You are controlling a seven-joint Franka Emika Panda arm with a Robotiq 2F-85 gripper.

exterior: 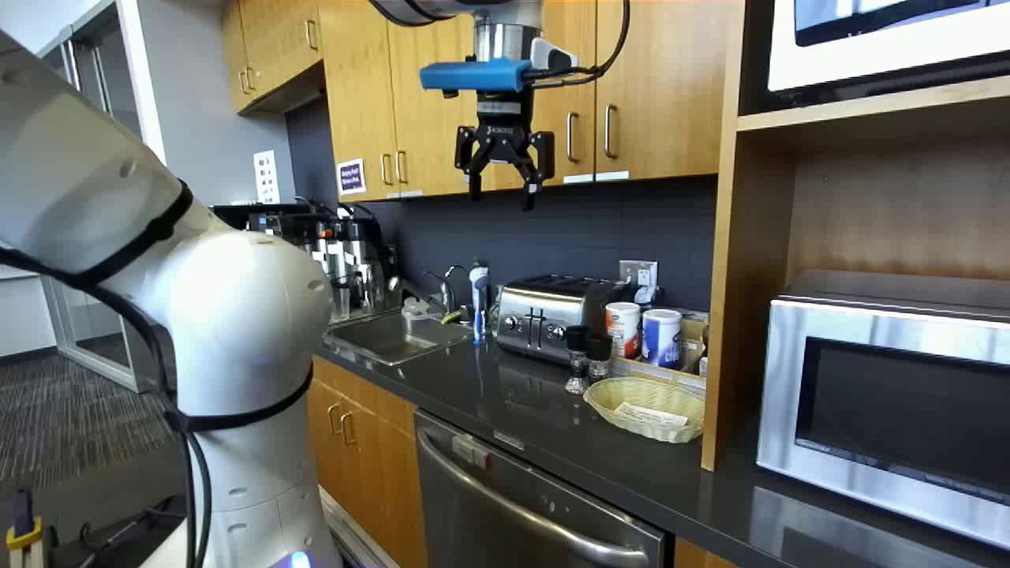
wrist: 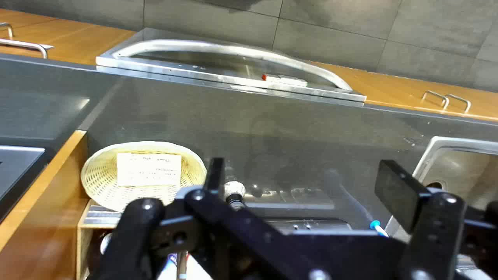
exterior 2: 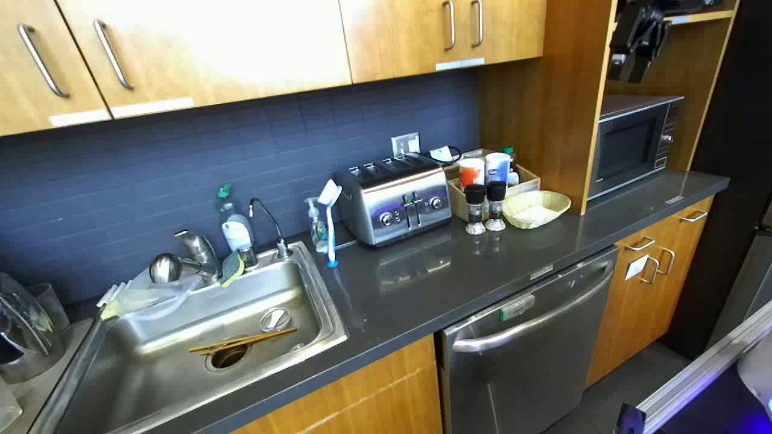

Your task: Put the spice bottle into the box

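Note:
Two spice bottles with black caps and clear bodies stand upright side by side on the dark counter. In both exterior views I see the near-sink bottle and the one beside the box. The box is a shallow, pale yellow woven basket just beside them, with a white paper note inside. My gripper is open and empty, high above the counter. In the wrist view the box is left of the gripper, and one bottle shows partly behind the left finger.
A silver toaster stands next to the bottles. A wooden tray with white canisters is behind them. A wooden panel and microwave flank the box. A sink and upright brush are on the toaster's other side.

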